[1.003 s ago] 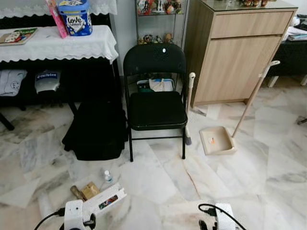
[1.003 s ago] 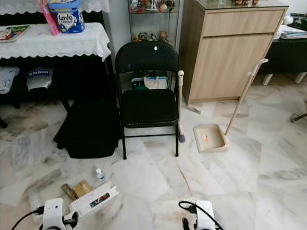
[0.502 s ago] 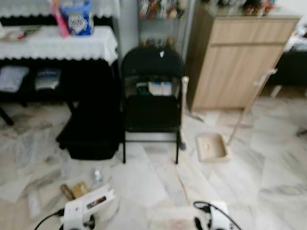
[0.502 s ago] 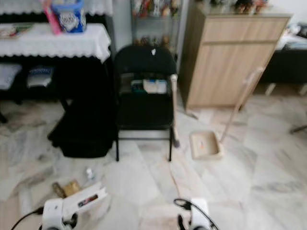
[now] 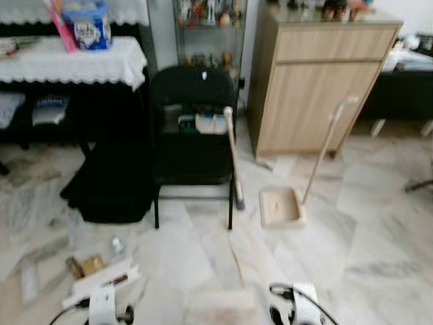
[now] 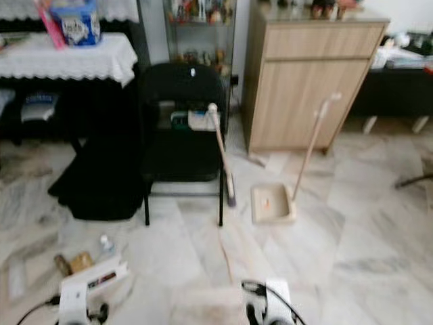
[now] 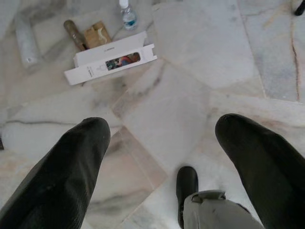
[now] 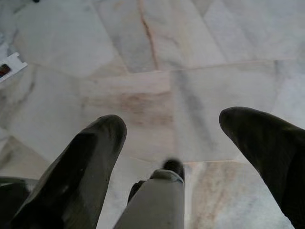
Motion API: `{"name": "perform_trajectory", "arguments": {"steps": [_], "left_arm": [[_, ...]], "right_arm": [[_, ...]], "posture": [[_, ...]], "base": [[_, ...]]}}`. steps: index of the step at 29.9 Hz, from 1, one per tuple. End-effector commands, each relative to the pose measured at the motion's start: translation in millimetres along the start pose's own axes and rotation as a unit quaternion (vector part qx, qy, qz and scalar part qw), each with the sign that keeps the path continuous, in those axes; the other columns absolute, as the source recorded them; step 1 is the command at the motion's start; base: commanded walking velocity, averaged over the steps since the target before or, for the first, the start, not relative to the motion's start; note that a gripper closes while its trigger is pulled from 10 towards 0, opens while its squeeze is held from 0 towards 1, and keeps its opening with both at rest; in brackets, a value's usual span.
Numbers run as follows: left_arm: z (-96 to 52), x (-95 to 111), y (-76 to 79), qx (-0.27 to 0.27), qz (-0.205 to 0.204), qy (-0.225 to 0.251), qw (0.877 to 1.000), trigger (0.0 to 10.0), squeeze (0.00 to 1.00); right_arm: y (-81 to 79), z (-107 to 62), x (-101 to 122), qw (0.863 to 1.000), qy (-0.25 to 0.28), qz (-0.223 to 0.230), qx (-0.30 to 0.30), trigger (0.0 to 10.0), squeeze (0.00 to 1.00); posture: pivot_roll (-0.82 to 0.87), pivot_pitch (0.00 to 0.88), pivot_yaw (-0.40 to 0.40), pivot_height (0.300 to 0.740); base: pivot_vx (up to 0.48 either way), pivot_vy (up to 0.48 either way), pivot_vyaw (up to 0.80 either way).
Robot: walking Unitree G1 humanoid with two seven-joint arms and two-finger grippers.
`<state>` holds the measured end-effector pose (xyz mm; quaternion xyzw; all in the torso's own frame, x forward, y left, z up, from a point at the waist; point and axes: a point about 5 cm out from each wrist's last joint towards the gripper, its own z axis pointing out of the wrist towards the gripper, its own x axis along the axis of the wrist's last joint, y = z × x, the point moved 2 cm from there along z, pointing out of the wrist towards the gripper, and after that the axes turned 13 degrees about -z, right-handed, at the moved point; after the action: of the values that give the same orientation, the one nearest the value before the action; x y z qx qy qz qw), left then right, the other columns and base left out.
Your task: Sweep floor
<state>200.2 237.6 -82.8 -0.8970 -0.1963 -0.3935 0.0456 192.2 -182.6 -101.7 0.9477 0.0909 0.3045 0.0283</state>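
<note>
1. I am looking down across a marble floor (image 5: 352, 237); the head views are blurring slightly.
2. My left gripper (image 7: 162, 157) is hanging low over the tiles, jaws released and spread wide, grasping nothing.
3. My right gripper (image 8: 174, 138) is hanging likewise over bare tile, jaws released, nothing between them.
4. The broom (image 5: 231, 157) is leaning upright against the right front edge of a black folding chair (image 5: 189, 145), centre of the left eye frame, bristles touching the floor.
5. The dustpan (image 5: 279, 206) is lying flat just right of the broom, its long handle (image 5: 326, 145) slanting up toward a wooden cabinet (image 5: 318, 81) in the upper right.
6. Litter is sitting at lower left: a white box (image 7: 110, 63), a small clear bottle (image 7: 127, 15), a brown packet (image 7: 97, 34), all close together.
7. A black bag (image 5: 108, 183) is slumping left of the chair, below a table with a white lace cloth (image 5: 67, 61) in the upper left.
</note>
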Motion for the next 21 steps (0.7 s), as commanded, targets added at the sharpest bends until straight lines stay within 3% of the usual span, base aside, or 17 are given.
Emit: {"name": "perform_trajectory", "arguments": {"steps": [1,17,21], "left_arm": [[-0.7,-4.2,2.1,-0.001,-0.005,-0.008,1.0,10.0,0.0],[-0.5,-4.7,6.0,-0.006,-0.007,-0.008,1.0,10.0,0.0],[-0.5,-4.5,6.0,-0.005,-0.01,-0.007,1.0,10.0,0.0]], "right_arm": [[8.0,-1.2,-2.0,1.0,0.0,0.001,-0.009,10.0,0.0],[14.6,-0.1,5.3,1.0,0.004,0.001,-0.012,10.0,0.0],[15.7,-0.1,5.7,1.0,0.004,0.001,-0.012,10.0,0.0]], "posture": [[-0.08,0.0,0.027,0.74],[-0.08,0.0,0.027,0.74],[-0.08,0.0,0.027,0.74]], "base": [[0.0,-0.326,0.0],[0.0,-0.323,0.0],[0.0,0.0,0.0]]}}
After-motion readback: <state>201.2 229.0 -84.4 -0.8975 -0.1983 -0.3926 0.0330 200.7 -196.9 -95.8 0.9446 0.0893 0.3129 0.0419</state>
